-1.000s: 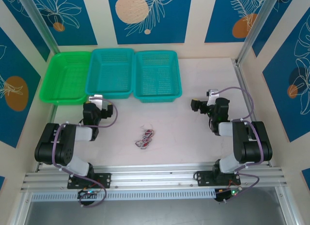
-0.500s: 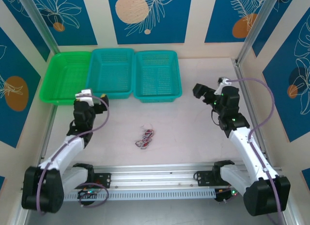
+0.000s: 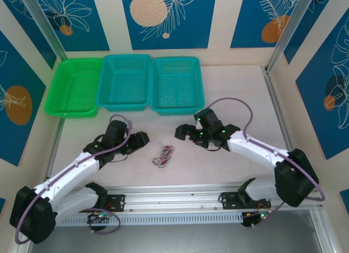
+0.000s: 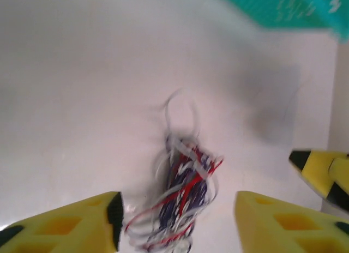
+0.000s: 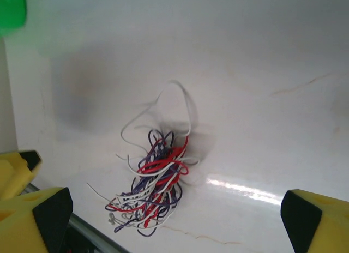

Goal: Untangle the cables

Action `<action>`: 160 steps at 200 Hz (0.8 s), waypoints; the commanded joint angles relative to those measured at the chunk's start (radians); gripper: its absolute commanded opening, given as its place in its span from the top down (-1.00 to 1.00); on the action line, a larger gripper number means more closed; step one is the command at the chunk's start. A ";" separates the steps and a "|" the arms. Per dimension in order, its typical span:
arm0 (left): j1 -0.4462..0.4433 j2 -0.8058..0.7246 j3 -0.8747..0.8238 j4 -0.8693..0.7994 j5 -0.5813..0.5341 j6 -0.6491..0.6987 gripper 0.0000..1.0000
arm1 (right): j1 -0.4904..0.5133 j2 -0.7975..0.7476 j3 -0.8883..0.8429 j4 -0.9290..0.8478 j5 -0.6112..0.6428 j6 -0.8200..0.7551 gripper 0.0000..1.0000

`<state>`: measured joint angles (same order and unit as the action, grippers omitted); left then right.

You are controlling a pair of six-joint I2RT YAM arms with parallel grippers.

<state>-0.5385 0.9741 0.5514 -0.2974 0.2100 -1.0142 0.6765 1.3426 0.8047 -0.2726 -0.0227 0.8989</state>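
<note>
Room: cream walls (image 3: 218,24) hung with blue leaf-print panels, closing in a pale table (image 3: 234,89).
Arms: two, both reaching low over the middle of the table.
Baskets: three in a row along the far edge. A green basket (image 3: 73,86) is on the left, a teal basket (image 3: 126,81) in the middle and a second teal basket (image 3: 177,84) on the right. Bare mesh floors show in all three.
Cables: one small tangle of cables (image 3: 163,155) (image 4: 182,193) (image 5: 155,187) in white, red and dark strands. It lies on the table between the two grippers.
Left gripper (image 3: 139,139) (image 4: 177,209): just left of the tangle, jaws apart, gripping nothing.
Right gripper (image 3: 185,133) (image 5: 174,209): just right of the tangle, jaws spread wide, holding nothing.
Change: half a second ago both arms were out near the side walls; the tangle has not moved.
</note>
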 commanded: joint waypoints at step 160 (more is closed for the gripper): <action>-0.121 -0.041 -0.217 0.271 -0.042 -0.336 0.12 | 0.155 0.352 0.206 0.027 -0.022 0.090 -0.74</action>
<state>-0.6487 1.0065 0.3641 -0.0402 0.2234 -1.3300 0.8284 1.6867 0.9882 -0.2214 -0.0551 0.9737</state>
